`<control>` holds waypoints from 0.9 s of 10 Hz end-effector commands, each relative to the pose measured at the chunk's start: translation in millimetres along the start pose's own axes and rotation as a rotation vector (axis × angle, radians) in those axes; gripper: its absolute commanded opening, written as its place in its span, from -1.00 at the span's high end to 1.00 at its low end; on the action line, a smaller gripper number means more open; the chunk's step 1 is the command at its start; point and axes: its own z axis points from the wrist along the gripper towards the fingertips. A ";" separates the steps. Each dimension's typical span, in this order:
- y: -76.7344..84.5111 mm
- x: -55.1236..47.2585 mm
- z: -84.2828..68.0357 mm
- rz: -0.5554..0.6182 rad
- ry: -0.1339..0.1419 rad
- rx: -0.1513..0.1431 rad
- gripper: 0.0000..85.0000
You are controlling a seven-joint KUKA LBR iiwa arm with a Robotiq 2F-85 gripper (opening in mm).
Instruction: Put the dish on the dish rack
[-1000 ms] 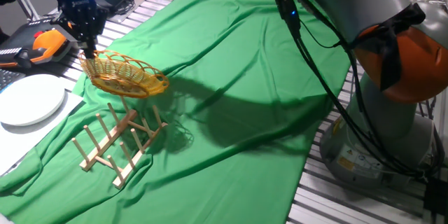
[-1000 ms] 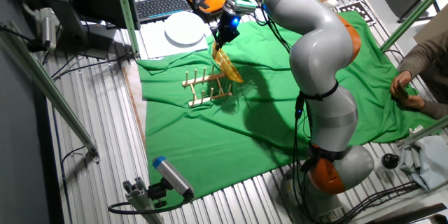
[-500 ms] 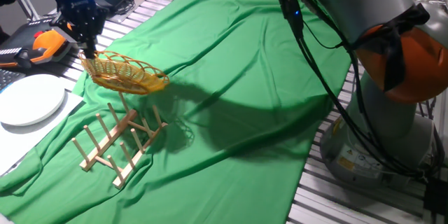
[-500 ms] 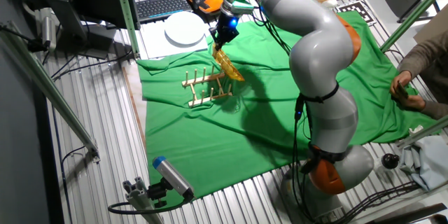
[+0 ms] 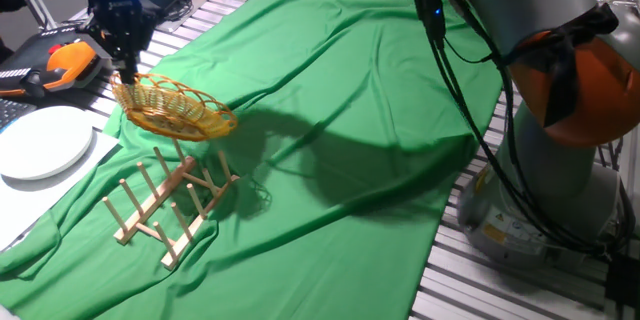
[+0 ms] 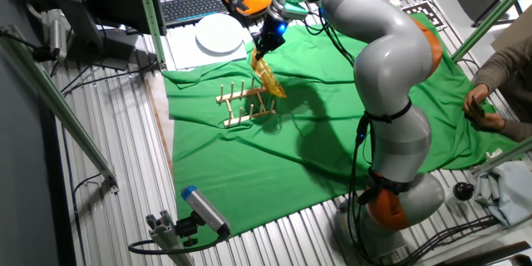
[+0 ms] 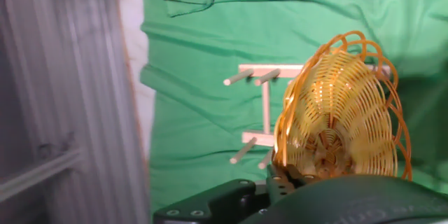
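The dish (image 5: 175, 108) is a golden woven wicker basket, held tilted in the air by its rim. My gripper (image 5: 124, 63) is shut on the rim's far edge, above and behind the dish rack (image 5: 172, 203). The rack is light wood with upright pegs and lies on the green cloth. In the other fixed view the dish (image 6: 268, 77) hangs just right of the rack (image 6: 243, 105), under the gripper (image 6: 260, 52). In the hand view the dish (image 7: 336, 108) fills the right side and covers part of the rack (image 7: 260, 108) below it.
A white plate (image 5: 40, 142) lies left of the rack, off the green cloth (image 5: 380, 110). An orange-black pendant (image 5: 55, 64) and a keyboard (image 6: 192, 5) sit behind it. The robot base (image 5: 560, 160) stands at the right. A person's hand (image 6: 478, 104) rests at the cloth's far side.
The gripper and dish are still in about the same place; the grip is unchanged.
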 end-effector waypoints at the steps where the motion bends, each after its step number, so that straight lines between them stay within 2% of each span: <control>1: 0.3 0.1 -0.2 0.010 0.016 -0.041 1.00; 2: 5.4 1.3 -5.0 0.028 0.031 -0.059 1.00; 4: 27.4 7.5 -23.9 0.058 0.041 -0.083 1.00; 5: 36.2 10.9 -30.0 0.067 0.040 -0.083 1.00; 7: 44.2 10.1 -28.0 0.092 0.024 -0.107 1.00; 9: 37.4 4.3 -17.8 0.086 0.010 -0.126 1.00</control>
